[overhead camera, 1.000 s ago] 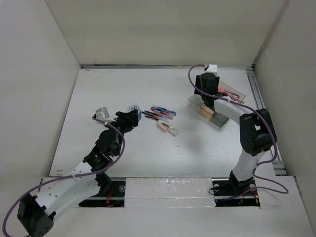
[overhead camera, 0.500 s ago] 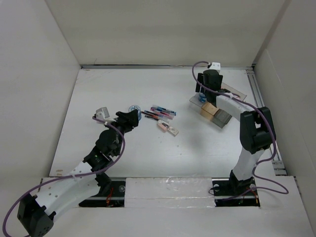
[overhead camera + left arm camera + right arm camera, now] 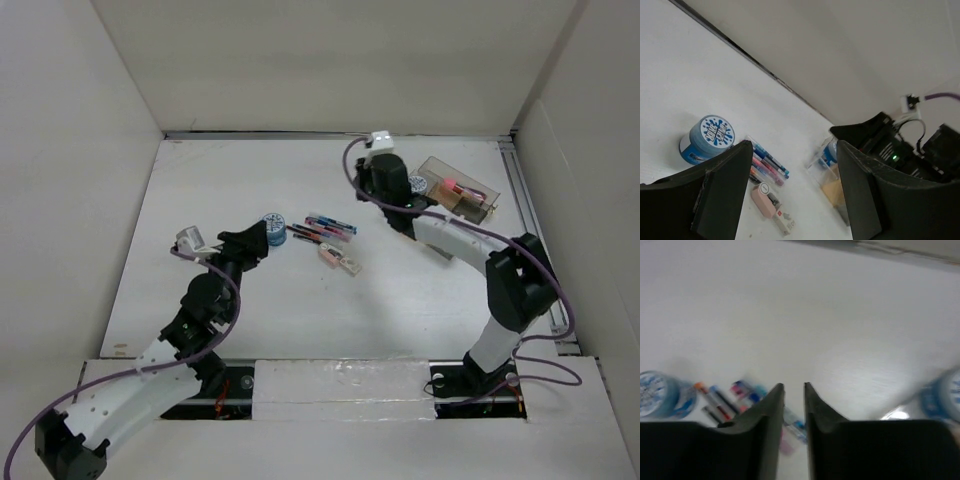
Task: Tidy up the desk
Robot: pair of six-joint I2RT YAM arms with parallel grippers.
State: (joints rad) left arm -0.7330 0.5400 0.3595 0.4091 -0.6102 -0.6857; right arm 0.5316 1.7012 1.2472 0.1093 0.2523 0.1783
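Spreading flat, matte and white between three upright panels, the surface (image 3: 200, 190) is carrying two round blue tubs: a loose tub (image 3: 273, 228) and a second tub (image 3: 418, 185) sitting in the one clear plastic tray (image 3: 470, 195). One pink oblong block (image 3: 340, 259) is lying beside slim markers (image 3: 322, 228) too small to count. The left pincer (image 3: 792, 145) is standing apart near the loose tub, gripping nothing, while the right pincer (image 3: 794, 387) is sitting closed together, empty.

Tub (image 3: 273, 228) sits mid-left on the desk (image 3: 380, 310), pens (image 3: 328, 227) just right of it, small oblong item (image 3: 341, 260) in front of the pens. Tray (image 3: 472, 196) back right, second tub (image 3: 418, 184) at its left end.
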